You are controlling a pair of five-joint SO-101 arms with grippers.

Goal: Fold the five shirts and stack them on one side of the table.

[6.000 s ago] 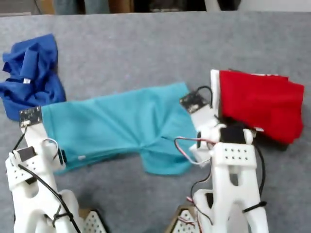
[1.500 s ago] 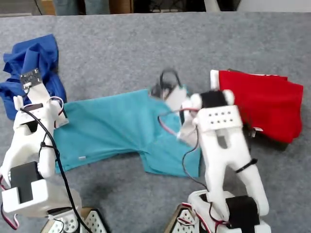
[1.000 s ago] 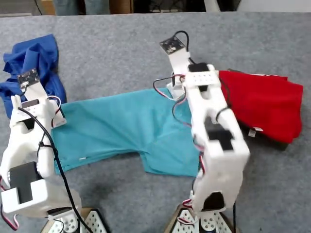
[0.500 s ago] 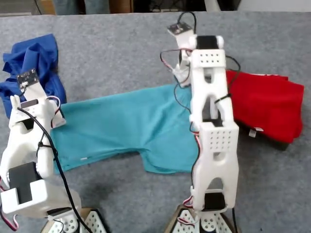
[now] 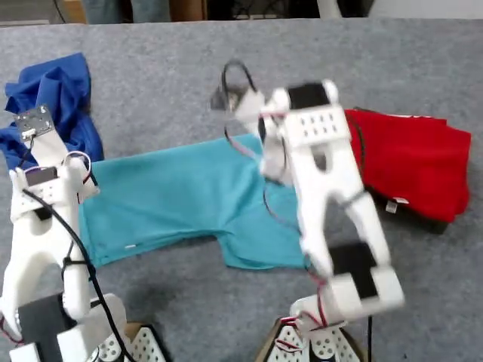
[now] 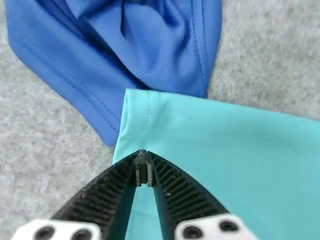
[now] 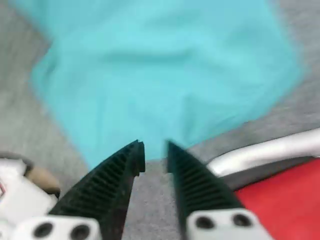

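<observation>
A teal shirt lies spread across the middle of the grey table. My left gripper is shut, its tips just above the teal shirt near the corner that touches the crumpled blue shirt. In the high view the left arm stands at that corner, beside the blue shirt. My right gripper hangs slightly open, holding nothing, above the teal shirt. The right arm leans over the shirt's far edge. A folded red shirt lies at the right.
The red shirt rests on a dark item whose edge pokes out beneath it. Bare grey table stretches along the far side and in front of the teal shirt. Both arm bases stand at the near edge.
The right arm rose from the teal shirt's right end, stretched toward the far side, then swung left over the shirt's far edge. The left arm shifted slightly at the shirt's left corner.
</observation>
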